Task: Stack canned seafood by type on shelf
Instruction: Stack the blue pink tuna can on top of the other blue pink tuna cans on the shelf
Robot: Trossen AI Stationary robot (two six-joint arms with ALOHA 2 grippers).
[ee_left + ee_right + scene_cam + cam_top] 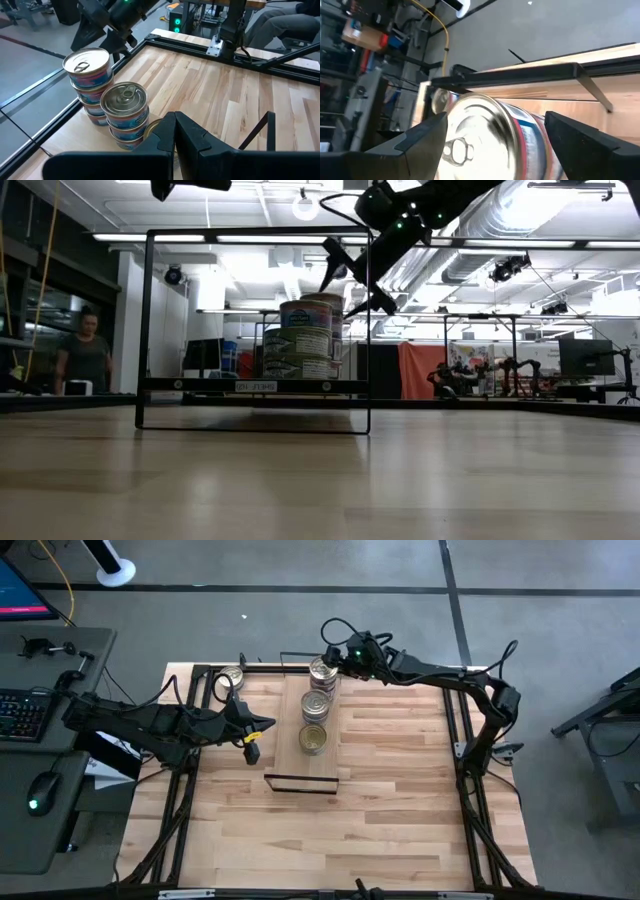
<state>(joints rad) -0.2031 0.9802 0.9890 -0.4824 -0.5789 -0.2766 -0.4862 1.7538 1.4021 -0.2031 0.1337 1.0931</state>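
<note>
The shelf (292,762) stands mid-table, a light board in a black frame. Three stacks of canned seafood stand in a row on it: a far stack (322,671), a middle stack (317,705) and a gold-lidded near one (313,738). My right gripper (333,648) is open over the far stack, a finger on either side of its top tin (485,135). My left gripper (251,738) hangs shut and holding nothing, left of the shelf and above the table. In the left wrist view its fingers (176,135) hide part of the gold-lidded tin (150,127). My right gripper comes at the far stack's top tin (86,62) slanting down from the table's far right. Its fingers (422,137) flank the tin's round wall. I cannot tell whether they touch it. The tin sits level on the stack.
A lone tin (232,675) lies on the tabletop at the far left corner, outside the shelf frame. The shelf's near end (300,768) is bare board. A person (87,355) stands in the room beyond the table.
</note>
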